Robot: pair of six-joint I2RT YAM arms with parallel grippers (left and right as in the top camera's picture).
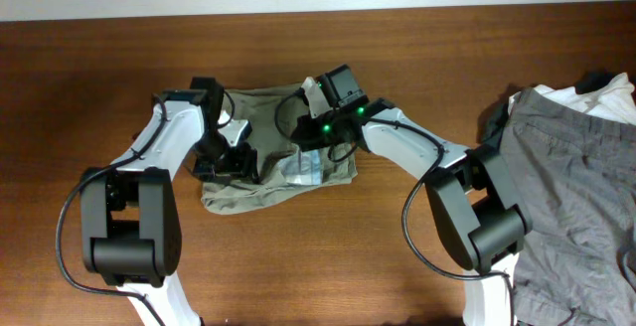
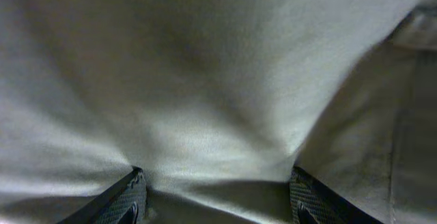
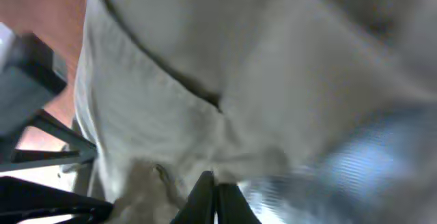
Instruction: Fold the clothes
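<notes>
The khaki shorts (image 1: 268,193) lie crumpled at the table's middle, with a pale patterned lining patch (image 1: 309,170) turned up. My left gripper (image 1: 227,155) is on the shorts' left part. In the left wrist view its fingers (image 2: 217,200) are wide apart and open, with khaki cloth (image 2: 205,80) bulging between them. My right gripper (image 1: 310,135) is over the shorts' middle. In the right wrist view its fingers (image 3: 216,198) are pressed together, empty, just above the shorts (image 3: 171,101) next to the blurred pale lining (image 3: 355,162).
A pile of garments lies at the right edge: grey trousers (image 1: 566,187), a white piece (image 1: 588,99) and a dark piece (image 1: 494,117). The brown wooden table (image 1: 89,87) runs to a pale wall at the back. The left arm's black parts (image 3: 27,80) show beside the shorts.
</notes>
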